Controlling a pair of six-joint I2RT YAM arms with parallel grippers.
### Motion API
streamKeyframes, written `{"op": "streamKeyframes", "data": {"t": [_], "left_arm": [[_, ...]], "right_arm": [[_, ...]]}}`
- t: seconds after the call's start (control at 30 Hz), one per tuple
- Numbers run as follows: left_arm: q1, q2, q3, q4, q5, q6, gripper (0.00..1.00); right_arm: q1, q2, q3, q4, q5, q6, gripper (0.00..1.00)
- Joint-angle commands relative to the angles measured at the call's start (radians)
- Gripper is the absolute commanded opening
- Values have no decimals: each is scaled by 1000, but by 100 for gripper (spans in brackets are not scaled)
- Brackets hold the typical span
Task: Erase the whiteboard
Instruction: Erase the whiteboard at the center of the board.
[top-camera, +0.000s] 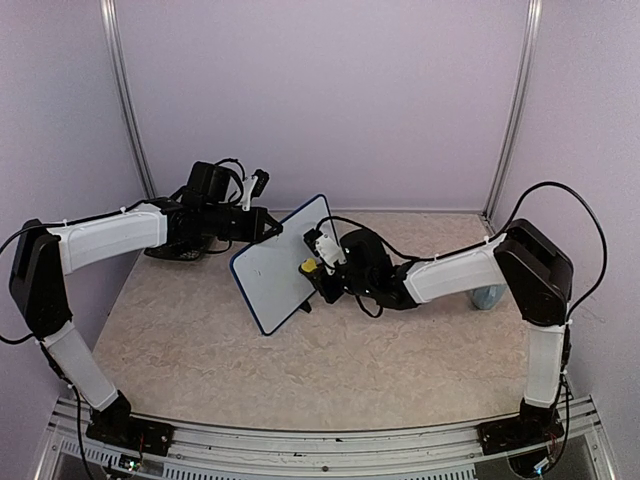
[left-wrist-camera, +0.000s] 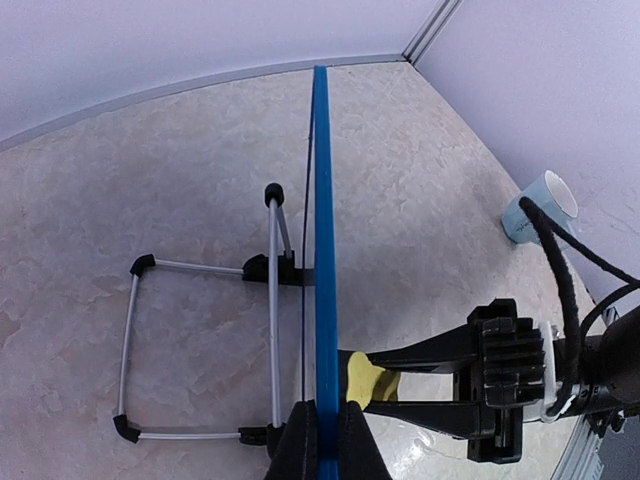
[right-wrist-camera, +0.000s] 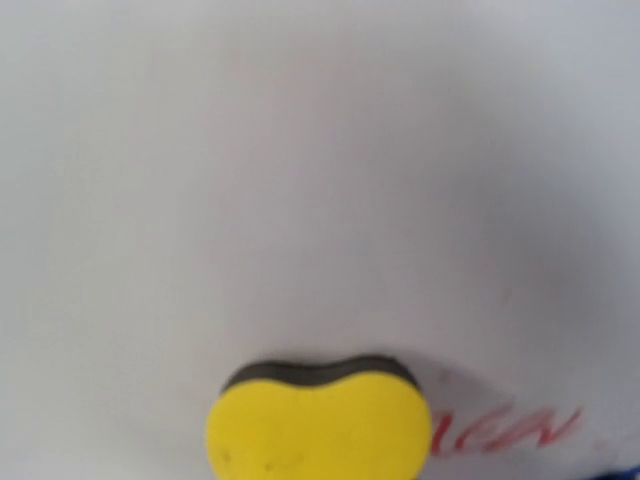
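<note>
The whiteboard (top-camera: 275, 268) stands tilted on the table, with a blue frame and a white face. My left gripper (top-camera: 270, 231) is shut on its top edge; in the left wrist view the fingertips (left-wrist-camera: 303, 440) pinch the blue frame (left-wrist-camera: 322, 230), seen edge-on. My right gripper (top-camera: 318, 264) is shut on a yellow sponge (top-camera: 309, 267) and holds it against the board's face. The left wrist view shows the sponge (left-wrist-camera: 362, 378) between the right fingers (left-wrist-camera: 430, 352). In the right wrist view the sponge (right-wrist-camera: 318, 428) touches the white face (right-wrist-camera: 300, 180), beside smeared red writing (right-wrist-camera: 505, 430).
A wire stand (left-wrist-camera: 200, 350) with black feet props the board from behind. A light-blue cup (top-camera: 490, 297) lies at the right, behind my right arm; it also shows in the left wrist view (left-wrist-camera: 540, 205). Walls close the back and sides.
</note>
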Motion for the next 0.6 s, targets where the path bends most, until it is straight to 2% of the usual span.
{"op": "streamKeyframes", "data": {"t": [0.0,0.1,0.23,0.57], "left_arm": [[-27,26,-14,-113,64,-8,0],[-27,26,-14,-113,64,-8,0],[-27,25,-14,-112,64,-8,0],[-27,22,-15,-112,66,-8,0]], "right_arm": [[-6,4,46,-2,25,-5,0],[-10,47,63,-10,69,2,0],[-31,118,106,-58,50,37,0],[-58,182,50,-40,24,80,0]]}}
